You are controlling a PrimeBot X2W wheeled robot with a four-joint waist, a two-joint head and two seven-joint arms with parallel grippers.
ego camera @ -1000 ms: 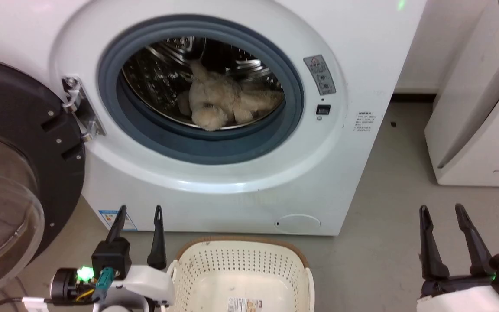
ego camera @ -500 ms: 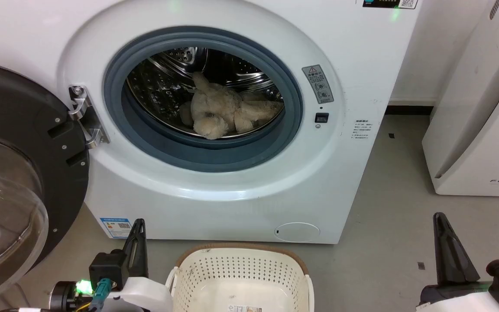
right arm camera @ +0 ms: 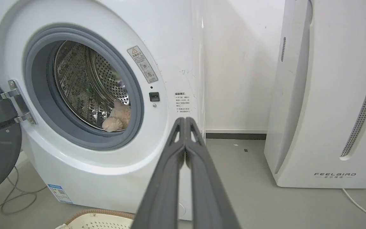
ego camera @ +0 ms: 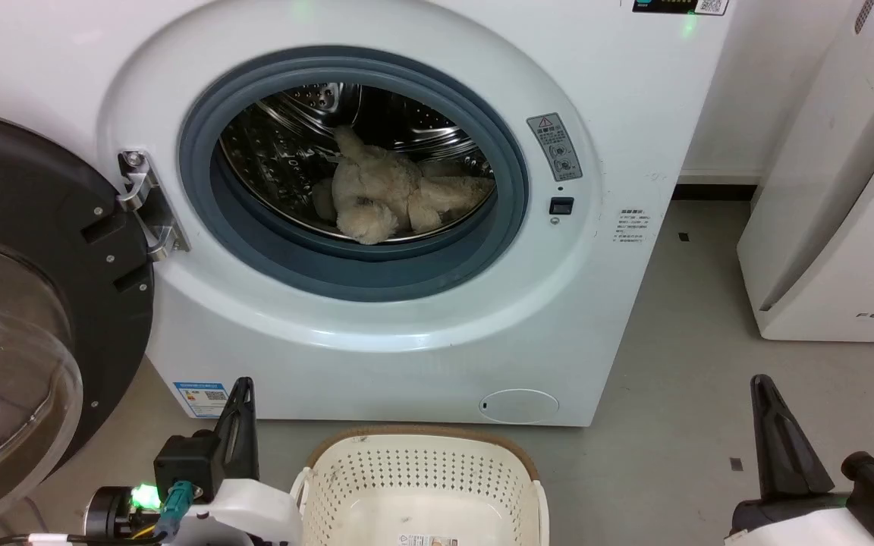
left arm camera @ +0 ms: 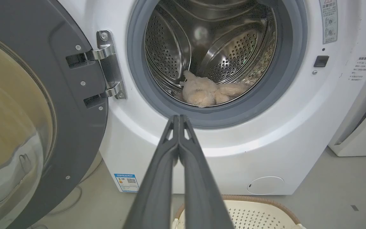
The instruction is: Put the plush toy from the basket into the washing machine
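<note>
plush toy (ego camera: 384,193) in washing machine (ego camera: 619,303) drum, basket (ego camera: 422,470) before it

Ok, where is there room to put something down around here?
The bare grey floor between the washing machine and the white appliance on the right is free. The basket is bare inside but for a paper label. It's crowded on the left, where the open door sticks out and cables lie.

a laundry corner: front-loading washing machine (ego camera: 634,121), white appliance (ego camera: 847,227) beside it, bare grey floor (ego camera: 672,432).
</note>
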